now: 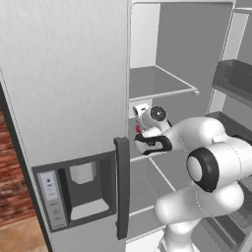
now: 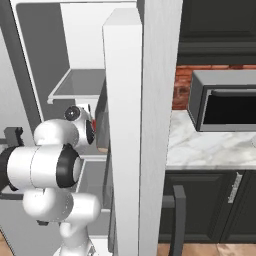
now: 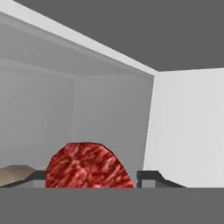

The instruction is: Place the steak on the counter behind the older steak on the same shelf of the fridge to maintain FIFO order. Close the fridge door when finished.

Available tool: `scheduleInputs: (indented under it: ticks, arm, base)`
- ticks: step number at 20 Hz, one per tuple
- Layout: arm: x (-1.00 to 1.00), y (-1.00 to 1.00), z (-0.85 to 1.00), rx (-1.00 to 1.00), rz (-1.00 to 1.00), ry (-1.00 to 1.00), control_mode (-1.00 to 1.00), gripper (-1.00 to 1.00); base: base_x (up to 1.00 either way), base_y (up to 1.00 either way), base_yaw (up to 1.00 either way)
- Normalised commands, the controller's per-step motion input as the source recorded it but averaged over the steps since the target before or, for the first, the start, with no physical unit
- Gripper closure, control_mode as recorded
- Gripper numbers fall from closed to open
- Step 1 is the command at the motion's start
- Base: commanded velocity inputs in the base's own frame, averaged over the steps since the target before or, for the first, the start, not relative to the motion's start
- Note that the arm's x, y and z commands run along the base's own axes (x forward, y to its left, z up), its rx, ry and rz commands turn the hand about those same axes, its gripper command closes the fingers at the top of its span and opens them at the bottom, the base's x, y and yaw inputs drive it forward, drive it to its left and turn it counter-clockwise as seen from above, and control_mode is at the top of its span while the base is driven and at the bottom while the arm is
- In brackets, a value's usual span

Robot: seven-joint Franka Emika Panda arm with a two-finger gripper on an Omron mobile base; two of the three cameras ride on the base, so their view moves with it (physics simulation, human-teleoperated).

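The red steak (image 3: 86, 164) sits between my two finger tips, and my gripper (image 3: 91, 178) is shut on it. It is held inside the fridge (image 1: 192, 44), in the space under the upper shelf (image 1: 157, 82), facing the pale back wall and the right inner wall. In the left base view a bit of the steak (image 1: 138, 129) shows red past the hand, low over the shelf (image 1: 134, 148) below. The steak (image 2: 93, 125) also peeks out by the hand in the right base view. The fridge door (image 2: 159, 100) stands open. The counter (image 2: 210, 146) lies to the right.
A tan object (image 3: 16, 173) lies low at the left of the hand view. The closed door with the dispenser (image 1: 64, 74) and its dark handle (image 1: 122, 187) flank the arm's left. Door bins (image 1: 234, 78) hang at the right. A microwave (image 2: 225, 102) stands on the counter.
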Motion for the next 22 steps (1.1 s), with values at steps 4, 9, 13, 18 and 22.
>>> scheduleInputs:
  ticks: [4, 9, 13, 18, 22]
  arm:
    - [0.35, 0.0, -0.17, -0.03, 0.08, 0.0, -1.0, 1.0]
    - [0.32, 0.0, -0.25, -0.04, 0.08, 0.0, -1.0, 1.0]
    - [0.31, 0.03, -0.11, -0.04, 0.06, 0.0, -1.0, 1.0]
    - [0.19, 0.07, -0.16, -0.07, 0.05, 0.0, -1.0, 1.0]
    - [0.23, 0.13, -0.31, -0.09, 0.06, 0.0, -1.0, 1.0]
  base:
    - [0.0, 0.0, 0.0]
    - [0.0, 0.0, 0.0]
    - [0.0, 0.0, 0.0]
    - [0.0, 0.0, 0.0]
    - [0.0, 0.0, 0.0]
